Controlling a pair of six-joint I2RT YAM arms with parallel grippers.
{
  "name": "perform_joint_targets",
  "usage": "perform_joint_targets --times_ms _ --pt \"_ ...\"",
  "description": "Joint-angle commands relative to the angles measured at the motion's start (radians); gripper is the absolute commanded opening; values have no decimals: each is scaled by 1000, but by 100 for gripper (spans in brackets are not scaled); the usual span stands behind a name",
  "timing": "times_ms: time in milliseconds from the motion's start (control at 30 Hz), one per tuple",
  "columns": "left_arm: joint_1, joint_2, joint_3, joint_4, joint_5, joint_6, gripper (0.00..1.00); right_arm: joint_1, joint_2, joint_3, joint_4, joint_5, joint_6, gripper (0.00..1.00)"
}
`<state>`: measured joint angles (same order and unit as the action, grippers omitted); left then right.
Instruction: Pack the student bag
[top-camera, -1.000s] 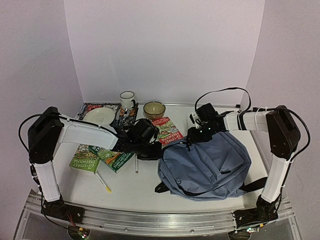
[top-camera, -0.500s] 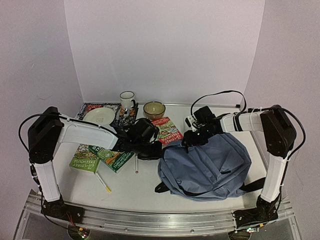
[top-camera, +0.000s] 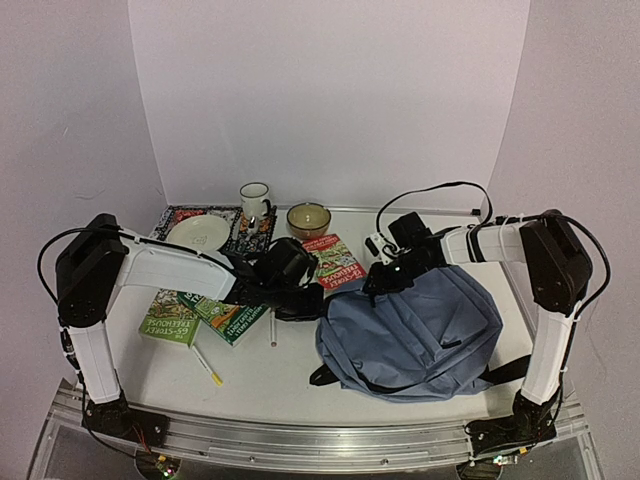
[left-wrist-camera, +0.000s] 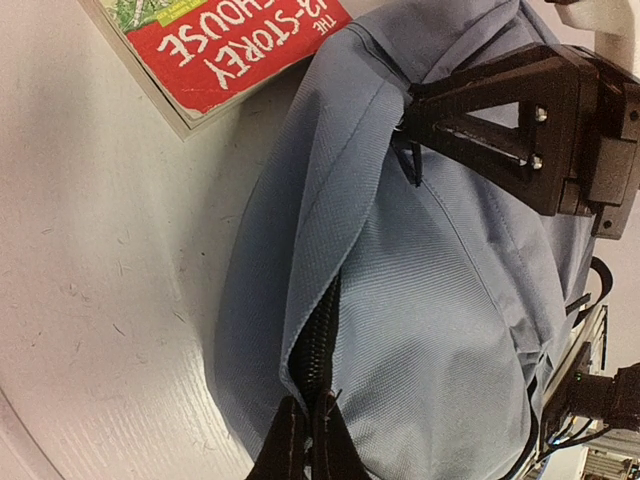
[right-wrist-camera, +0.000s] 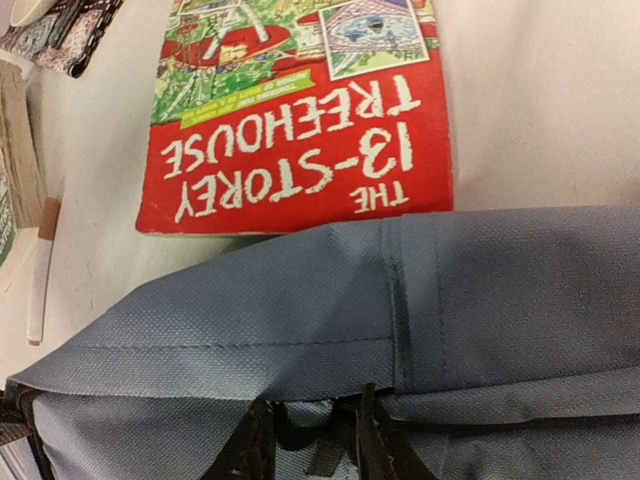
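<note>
The student bag (top-camera: 415, 330), grey-blue with black straps, lies flat on the right half of the table. My left gripper (top-camera: 308, 300) is at its left edge. In the left wrist view its fingertips (left-wrist-camera: 305, 445) are pinched shut on the bag fabric (left-wrist-camera: 440, 320) beside the black zipper (left-wrist-camera: 318, 350). My right gripper (top-camera: 378, 280) is at the bag's top left corner. In the right wrist view it (right-wrist-camera: 310, 440) is open around a black zipper pull (right-wrist-camera: 325, 458) under a fold of bag fabric (right-wrist-camera: 300, 320). It also shows in the left wrist view (left-wrist-camera: 408, 112).
A red book (top-camera: 335, 262) lies just behind the bag and shows in the right wrist view (right-wrist-camera: 300, 150). Green books (top-camera: 170, 315) and two pens (top-camera: 207, 365) lie at the left. A plate (top-camera: 198, 233), mug (top-camera: 254, 203) and bowl (top-camera: 308, 219) stand at the back.
My right gripper has slid a little left and nearer along the bag's top edge, towards the left gripper. The left arm has not moved.
</note>
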<state>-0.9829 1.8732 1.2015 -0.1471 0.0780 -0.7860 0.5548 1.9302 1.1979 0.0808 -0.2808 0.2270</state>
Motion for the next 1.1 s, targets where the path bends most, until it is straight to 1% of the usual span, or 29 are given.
perform_joint_targets --times_ms 0,67,167,200,467,700,867,1067 --pt "3 -3 -7 44 5 -10 0 11 21 35 -63 -85 -24 19" --pt "3 -6 -9 45 5 -12 0 11 18 40 -69 -90 -29 14" --pt "3 -6 -11 47 3 -11 0 13 7 47 -74 -86 -28 1" --pt "3 -6 -12 47 3 -13 0 14 1 50 -77 -84 -27 0" --pt "3 -4 -17 66 6 -28 0 75 -61 80 -125 -52 -9 0" --pt "3 2 -8 92 8 -39 0 193 -84 117 -152 -42 19 0" --pt "6 7 1 99 -6 -37 0 271 -100 137 -174 -79 29 0" --pt "31 -3 -23 138 9 -56 0 341 -149 88 -175 -123 38 0"
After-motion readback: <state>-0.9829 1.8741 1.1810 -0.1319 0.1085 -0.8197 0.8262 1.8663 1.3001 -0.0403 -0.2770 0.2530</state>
